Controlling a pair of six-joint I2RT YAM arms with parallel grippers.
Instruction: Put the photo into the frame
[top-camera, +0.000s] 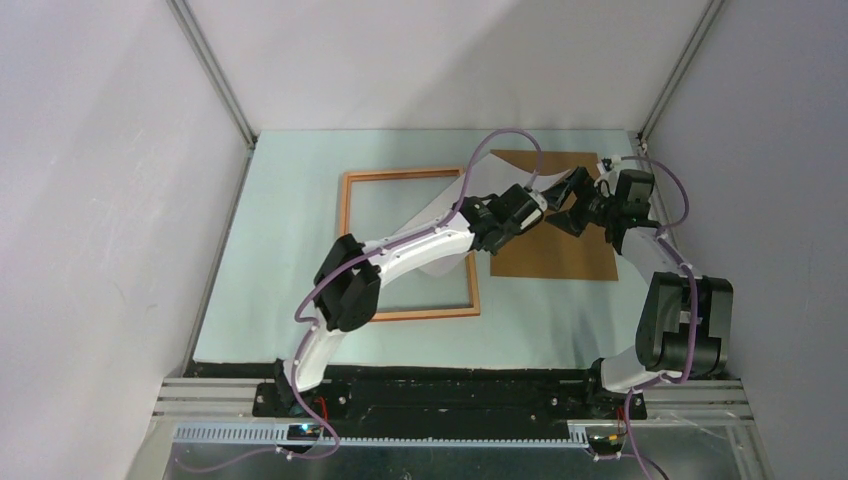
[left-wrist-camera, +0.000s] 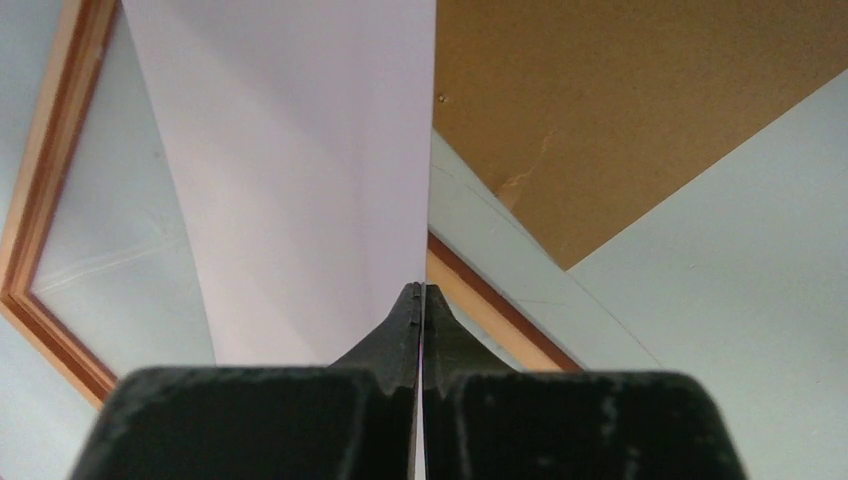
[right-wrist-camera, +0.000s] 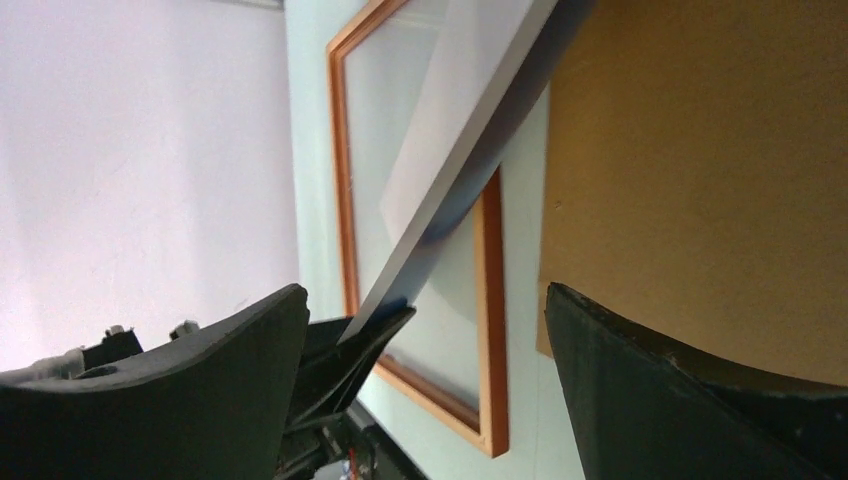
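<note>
Reaching over the frame (top-camera: 430, 314), the left tool (left-wrist-camera: 420, 295) pinches the photo (left-wrist-camera: 300, 180); the right tool (right-wrist-camera: 425, 290) gapes alongside.

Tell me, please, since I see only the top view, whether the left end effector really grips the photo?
Observer: Yes, the left end effector is shut on the photo's white edge.
Operator: And the right one?
Observer: The right end effector is open, holding nothing.
Operator: Which side faces down?
Observer: The printed side; its dark blue underside shows, tilted above the frame.
</note>
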